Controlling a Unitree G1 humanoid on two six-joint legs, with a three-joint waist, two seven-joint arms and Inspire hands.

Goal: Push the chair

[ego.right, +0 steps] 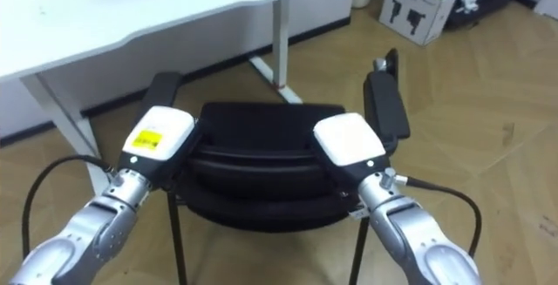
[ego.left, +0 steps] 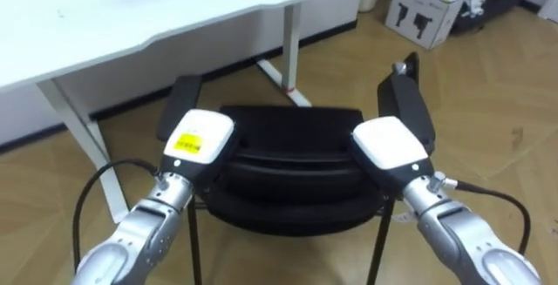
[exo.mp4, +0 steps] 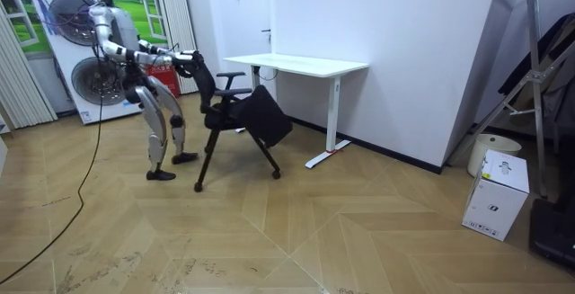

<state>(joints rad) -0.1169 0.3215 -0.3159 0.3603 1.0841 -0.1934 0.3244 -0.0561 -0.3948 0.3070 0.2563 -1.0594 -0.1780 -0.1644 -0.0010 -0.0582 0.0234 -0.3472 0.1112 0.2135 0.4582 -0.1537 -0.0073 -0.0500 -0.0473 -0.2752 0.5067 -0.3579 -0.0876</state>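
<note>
Left hand [ego.left: 199,141] is planted on the top edge of the office chair [ego.left: 292,159], on the robot's left side of the backrest. Right hand [ego.left: 392,144] is doing the same thing on the other side. Honestly can't tell how open or closed either one is, since from the head camera you just get the white back of each hand, and the rest disappears against the black backrest. So whether they're gripping or only pressing flat, no idea.

The chair itself is black and sits right in front of the robot with its back towards it. The left armrest [ego.left: 179,102] and right armrest [ego.left: 405,102] stick out ahead of the hands. It faces a white desk [ego.left: 174,6]. In the room view the seat end is up close to the near edge of that desk, roughly at its corner.

Also in the room view, the robot stands on the wood floor [exo.mp4: 296,231] at the room view's left. It's behind the chair and standing about upright, with both arms stretched out to the backrest. There's a white cardboard box [ego.left: 425,8] on the floor, well apart from the chair, off past the desk.
</note>
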